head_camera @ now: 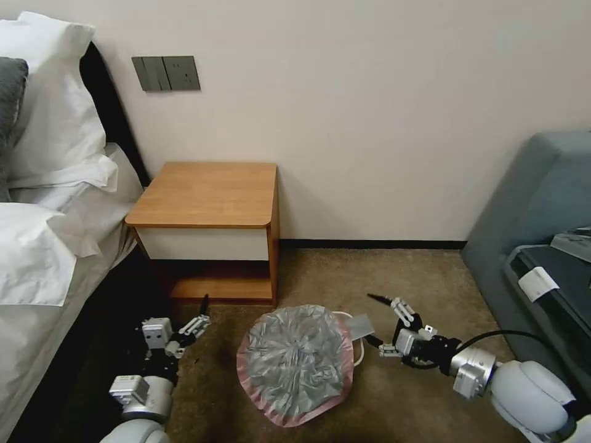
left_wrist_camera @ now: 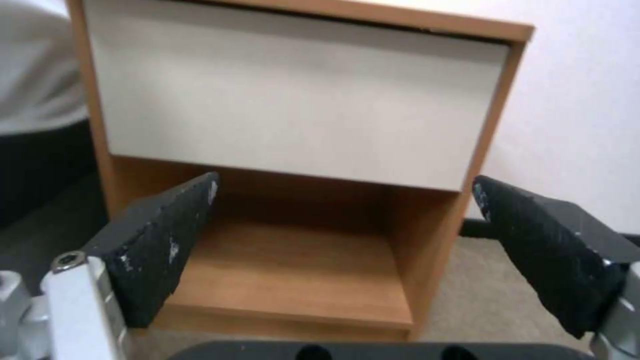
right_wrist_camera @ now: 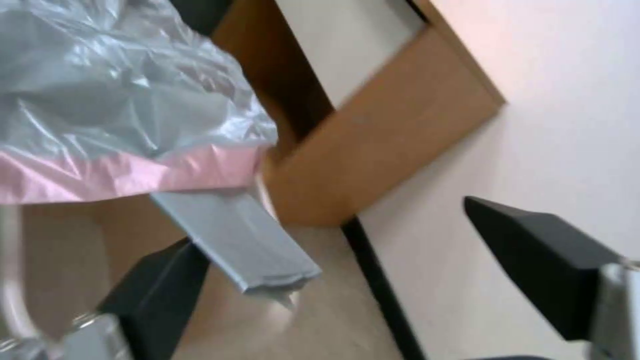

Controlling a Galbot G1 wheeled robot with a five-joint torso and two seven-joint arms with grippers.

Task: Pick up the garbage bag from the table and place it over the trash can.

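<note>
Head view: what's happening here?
The garbage bag is draped over the trash can on the carpet in front of the table, whose top is bare. The right gripper sits open beside the bag's folded grey tab, not holding it. The left gripper is open, low on the other side, facing the table's lower shelf.

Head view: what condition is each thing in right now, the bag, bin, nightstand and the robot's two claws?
Crinkled silvery-grey plastic garbage bag with pink rim: draped over the bin, folded grey end sticking out.
Cream plastic trash can: on the carpet, almost covered.
Orange-brown wooden nightstand: top bare, white drawer closed.
Left gripper: open, holding nothing.
Right gripper: open, beside the bag.
</note>
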